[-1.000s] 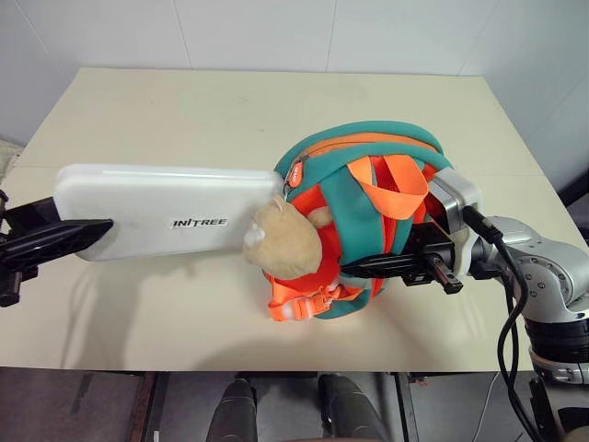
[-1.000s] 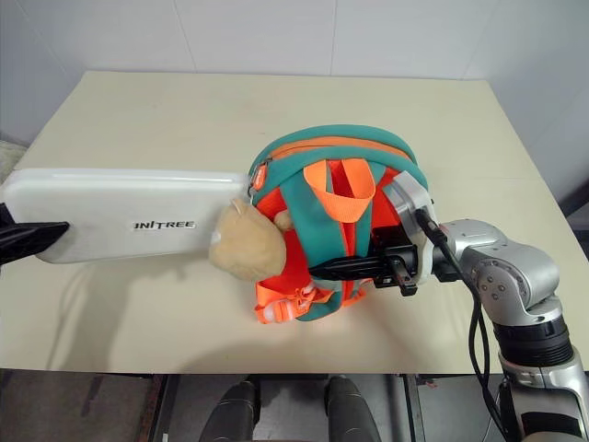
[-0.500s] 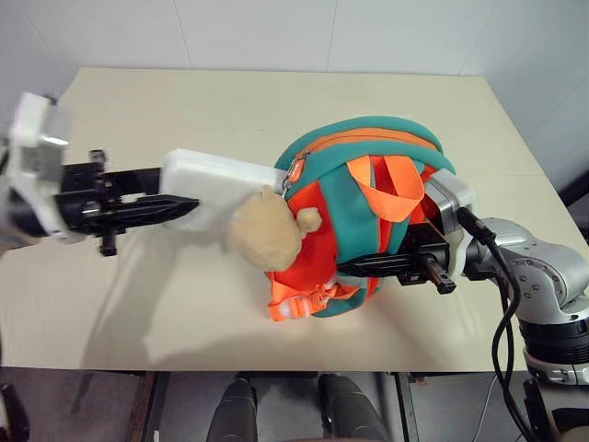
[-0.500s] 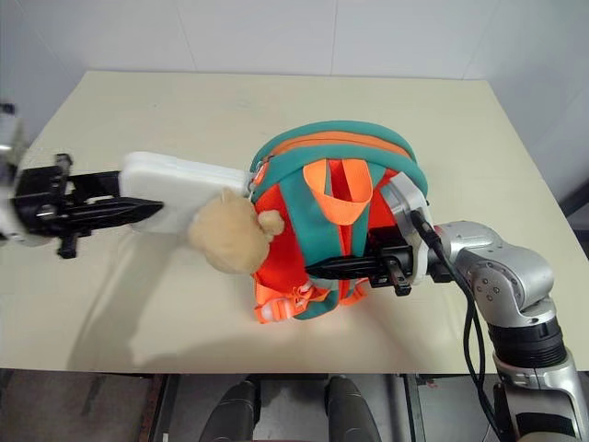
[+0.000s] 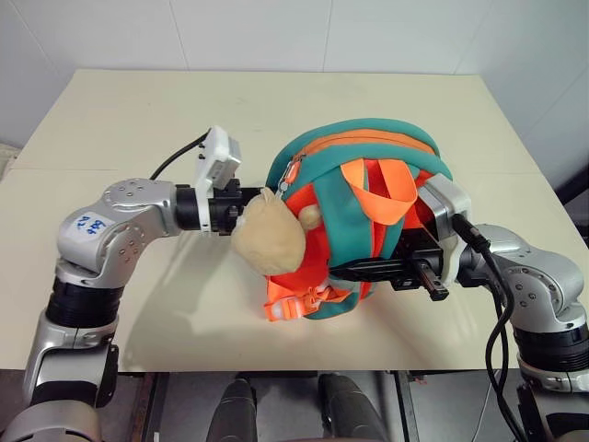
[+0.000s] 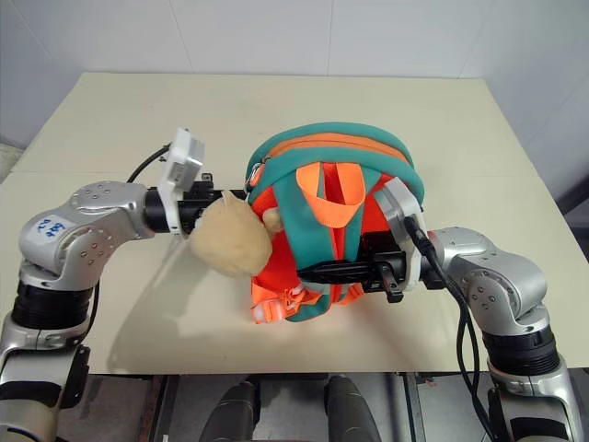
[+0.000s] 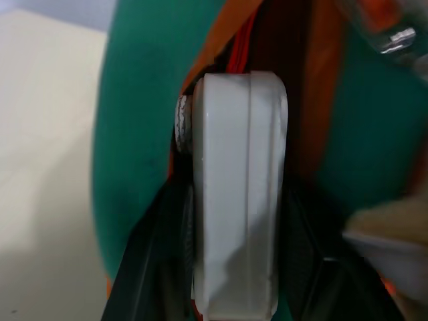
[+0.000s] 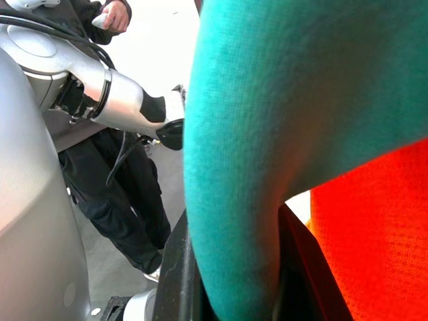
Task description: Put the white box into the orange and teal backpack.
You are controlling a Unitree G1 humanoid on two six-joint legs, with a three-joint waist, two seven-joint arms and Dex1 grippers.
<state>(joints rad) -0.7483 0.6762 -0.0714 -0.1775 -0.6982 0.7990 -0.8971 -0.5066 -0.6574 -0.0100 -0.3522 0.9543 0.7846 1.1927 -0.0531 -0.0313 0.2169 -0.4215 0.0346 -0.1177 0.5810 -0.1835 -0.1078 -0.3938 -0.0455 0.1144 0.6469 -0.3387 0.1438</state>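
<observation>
White box [image 7: 237, 200] pinched in my left gripper [image 7: 234, 294] sits inside the orange and teal backpack [image 5: 368, 157], right gripper [image 8: 234, 281] clamping a teal strap [image 8: 254, 134].

My left gripper [image 5: 241, 210] reaches into the orange and teal backpack's [image 5: 363, 184] side, behind the plush bear [image 5: 269, 239]; my right gripper [image 5: 354, 271] pinches a teal strap across the backpack's front.

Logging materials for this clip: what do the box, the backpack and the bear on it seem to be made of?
The white box looks like smooth hard plastic: glossy sheen, rounded corners, a moulded seam along its edge. The backpack seems soft woven or foam-backed fabric, matte teal and orange, with flat webbing straps. The bear looks like tan plush, fuzzy and unshiny.
</observation>
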